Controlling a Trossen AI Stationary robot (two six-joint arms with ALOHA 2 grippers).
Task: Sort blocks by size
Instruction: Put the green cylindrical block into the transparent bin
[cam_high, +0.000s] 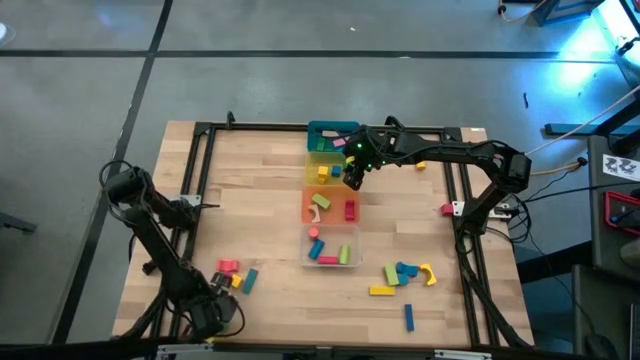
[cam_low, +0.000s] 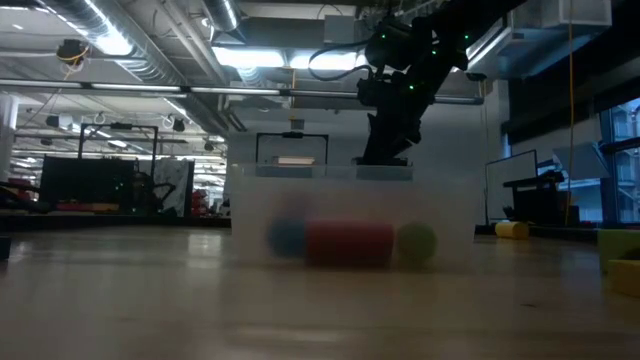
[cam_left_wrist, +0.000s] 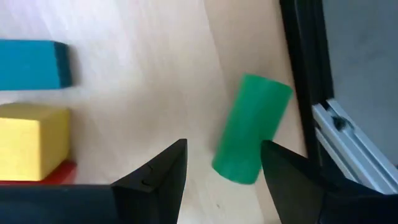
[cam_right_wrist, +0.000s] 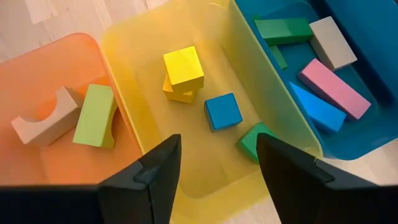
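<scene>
Four bins stand in a row: teal (cam_high: 330, 133), yellow (cam_high: 324, 166), orange (cam_high: 330, 206) and clear (cam_high: 332, 247), each holding blocks. My right gripper (cam_right_wrist: 217, 180) is open and empty above the yellow bin (cam_right_wrist: 186, 155), which holds yellow cubes (cam_right_wrist: 183, 67), a blue cube (cam_right_wrist: 222, 111) and a green cube (cam_right_wrist: 255, 142). It also shows in the high view (cam_high: 352, 178). My left gripper (cam_left_wrist: 222, 180) is open and empty near the table's near left corner. A green cylinder (cam_left_wrist: 252, 127) lies on its side just beyond its fingertips, beside a blue block (cam_left_wrist: 31, 64) and a yellow block (cam_left_wrist: 31, 140).
Loose blocks lie near left (cam_high: 237, 275) and near right (cam_high: 405, 275), with a blue bar (cam_high: 408, 317) close to the near edge. A yellow piece (cam_high: 420, 165) and a pink one (cam_high: 446, 209) lie near the right arm. A black frame rail (cam_left_wrist: 305, 74) runs beside the green cylinder.
</scene>
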